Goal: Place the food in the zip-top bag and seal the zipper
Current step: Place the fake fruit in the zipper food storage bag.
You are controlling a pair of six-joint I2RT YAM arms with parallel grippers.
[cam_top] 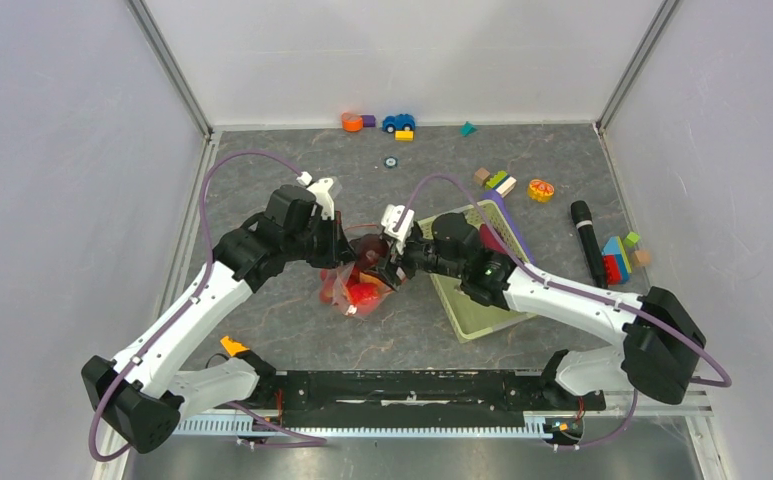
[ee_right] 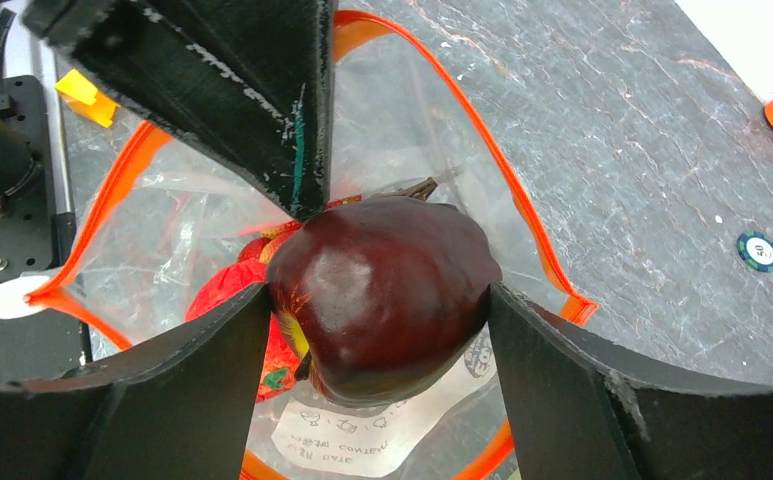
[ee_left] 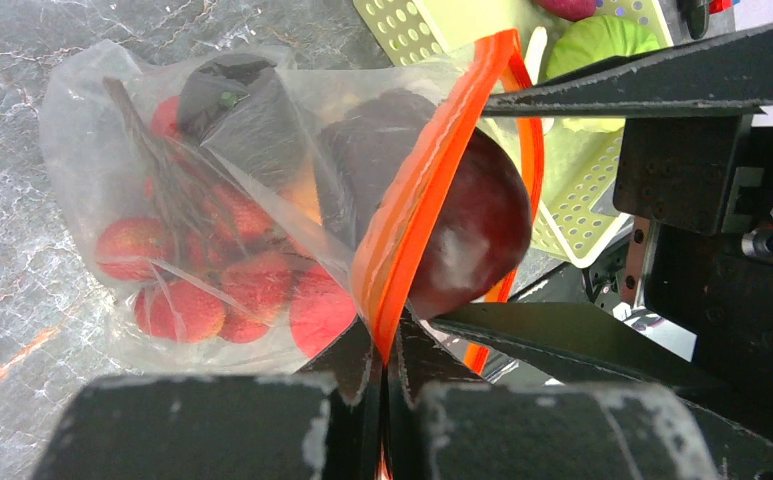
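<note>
Dark glossy plum (ee_right: 362,315) pinched in right claw (ee_right: 377,290) at bag (ee_left: 92,120) mouth; left claw (ee_left: 387,350) pinches orange zipper (ee_left: 432,170).

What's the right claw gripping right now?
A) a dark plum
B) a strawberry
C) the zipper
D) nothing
A: in the right wrist view the plum is pinched between the two fingers of the right claw, at the open mouth of the bag. The zipper is in the left claw.
</note>
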